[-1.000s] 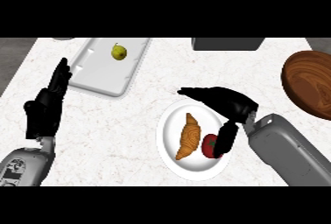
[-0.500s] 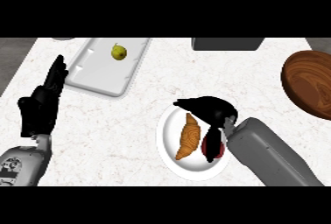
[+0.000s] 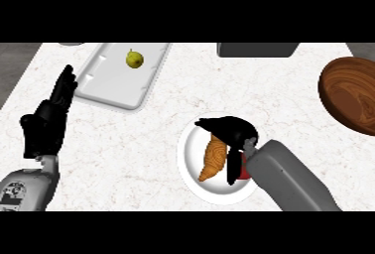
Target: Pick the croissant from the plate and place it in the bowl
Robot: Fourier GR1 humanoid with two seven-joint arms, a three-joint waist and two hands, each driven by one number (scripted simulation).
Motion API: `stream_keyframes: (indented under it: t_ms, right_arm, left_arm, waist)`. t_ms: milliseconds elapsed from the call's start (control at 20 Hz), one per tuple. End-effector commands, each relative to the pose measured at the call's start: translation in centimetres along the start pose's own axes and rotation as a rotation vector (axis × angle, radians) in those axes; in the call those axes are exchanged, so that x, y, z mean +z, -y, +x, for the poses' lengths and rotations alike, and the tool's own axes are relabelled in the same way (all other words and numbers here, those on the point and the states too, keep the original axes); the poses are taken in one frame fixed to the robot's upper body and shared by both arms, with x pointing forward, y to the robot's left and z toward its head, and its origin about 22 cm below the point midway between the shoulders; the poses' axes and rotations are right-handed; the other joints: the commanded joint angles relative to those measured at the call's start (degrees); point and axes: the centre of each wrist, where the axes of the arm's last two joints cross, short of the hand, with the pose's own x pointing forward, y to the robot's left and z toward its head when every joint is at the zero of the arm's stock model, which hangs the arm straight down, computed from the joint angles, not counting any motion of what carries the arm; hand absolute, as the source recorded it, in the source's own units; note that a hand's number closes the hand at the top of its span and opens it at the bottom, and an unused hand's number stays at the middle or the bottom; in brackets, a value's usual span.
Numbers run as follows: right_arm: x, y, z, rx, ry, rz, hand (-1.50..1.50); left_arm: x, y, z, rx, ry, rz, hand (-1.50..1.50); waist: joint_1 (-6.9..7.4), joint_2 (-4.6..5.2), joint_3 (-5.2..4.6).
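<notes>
A golden-brown croissant (image 3: 212,159) lies lengthwise on the white plate (image 3: 192,171) at the counter's lower middle. My right hand (image 3: 231,130) arches over its upper end, fingers bent toward the left and thumb reaching down along its right side. The fingers have not closed round the croissant, which still rests on the plate. A red item (image 3: 244,172) sits at the plate's right, mostly hidden behind the thumb and forearm. The brown wooden bowl (image 3: 353,93) stands at the right edge, partly cut off. My left hand (image 3: 47,122) rests open at the left, fingers up.
A white rectangular tray (image 3: 110,84) at the upper left holds a yellow-green pear (image 3: 134,59). A dark grey object (image 3: 256,49) sits at the top edge. The marble counter ends at the left, just beyond my left hand.
My right hand has moved down and left from over the plate's right side to directly over the croissant's upper end. My left hand has barely shifted. The croissant has not moved.
</notes>
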Motion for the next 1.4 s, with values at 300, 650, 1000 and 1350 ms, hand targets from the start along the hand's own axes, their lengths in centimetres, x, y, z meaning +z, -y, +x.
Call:
stream_keyframes:
  t_ms: [300, 650, 1000, 1350]
  right_arm:
    - [-2.9, -2.7, -0.7, 0.013, 0.013, 0.011, -1.50]
    - [-4.3, -3.2, 0.3, 0.117, 0.091, -0.021, 1.50]
    - [-3.3, -3.8, 0.7, 0.094, 0.145, -0.058, 1.50]
    - [-4.0, 2.4, -1.7, -0.391, -0.437, -0.468, 1.50]
  left_arm:
    - [1.6, 1.6, -0.6, 0.013, -0.009, -0.017, 0.00]
    - [0.7, 1.8, 1.0, 0.008, 0.000, 0.002, 0.00]
    - [-0.5, -0.2, -1.7, 0.000, 0.016, 0.018, 0.00]
    - [-0.2, 1.5, 0.8, 0.020, 0.017, -0.028, 0.00]
  waist:
    - [0.05, -0.03, 0.01]
    - [0.06, -0.02, 0.01]
    - [-0.38, -0.03, -0.02]
    - [1.93, 0.55, 0.07]
